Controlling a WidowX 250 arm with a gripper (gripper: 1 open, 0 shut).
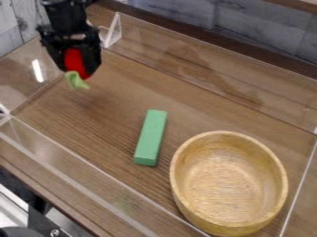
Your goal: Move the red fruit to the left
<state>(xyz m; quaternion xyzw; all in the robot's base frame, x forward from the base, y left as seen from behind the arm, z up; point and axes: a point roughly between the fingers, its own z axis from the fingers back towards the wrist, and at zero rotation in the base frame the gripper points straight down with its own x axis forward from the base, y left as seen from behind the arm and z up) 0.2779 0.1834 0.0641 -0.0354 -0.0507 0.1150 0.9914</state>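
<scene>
The red fruit (76,62) is small, glossy and red, with a green leafy stem (80,81) hanging below it. My black gripper (72,61) is shut on it and holds it above the left part of the wooden table, near the left clear wall. The fruit is partly hidden between the fingers. It hangs well left of the green block and the bowl.
A green rectangular block (151,137) lies at the middle of the table. A wooden bowl (231,181) stands at the front right. Clear plastic walls (25,79) ring the wooden table (198,83).
</scene>
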